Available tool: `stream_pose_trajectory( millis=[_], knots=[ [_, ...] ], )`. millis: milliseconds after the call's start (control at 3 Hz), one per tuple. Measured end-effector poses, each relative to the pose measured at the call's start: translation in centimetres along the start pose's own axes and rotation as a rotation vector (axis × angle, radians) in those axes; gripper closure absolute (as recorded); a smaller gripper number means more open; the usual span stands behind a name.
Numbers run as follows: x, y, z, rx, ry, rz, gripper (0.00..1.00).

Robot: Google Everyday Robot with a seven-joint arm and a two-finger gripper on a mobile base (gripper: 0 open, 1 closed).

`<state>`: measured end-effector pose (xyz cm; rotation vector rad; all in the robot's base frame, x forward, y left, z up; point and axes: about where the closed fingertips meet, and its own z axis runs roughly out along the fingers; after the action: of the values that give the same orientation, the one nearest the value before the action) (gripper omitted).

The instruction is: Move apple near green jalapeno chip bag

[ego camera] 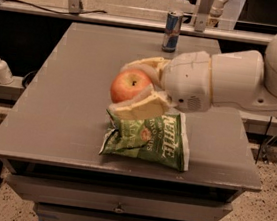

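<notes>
The red-orange apple [129, 84] is held between the two cream fingers of my gripper [131, 87], which is shut on it. The gripper reaches in from the right on a big white arm and holds the apple well above the table, right over the upper left edge of the green jalapeno chip bag [150, 140]. The lower finger [140, 107] overlaps the bag's top edge. The crinkled bag, with white "Kettle" lettering, lies flat near the table's front edge.
A blue and silver drink can [172, 31] stands at the back of the grey table [64, 98]. A white pump bottle [1, 67] stands on a ledge to the left. Drawers sit below the table front.
</notes>
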<state>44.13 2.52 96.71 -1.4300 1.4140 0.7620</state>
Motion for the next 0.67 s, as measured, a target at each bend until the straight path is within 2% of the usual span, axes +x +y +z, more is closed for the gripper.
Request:
stream_pose_trajectory(
  millis=[667],
  knots=[
    [3.3,-1.6,-9.8,0.143,0.059,0.014,1.00]
  ],
)
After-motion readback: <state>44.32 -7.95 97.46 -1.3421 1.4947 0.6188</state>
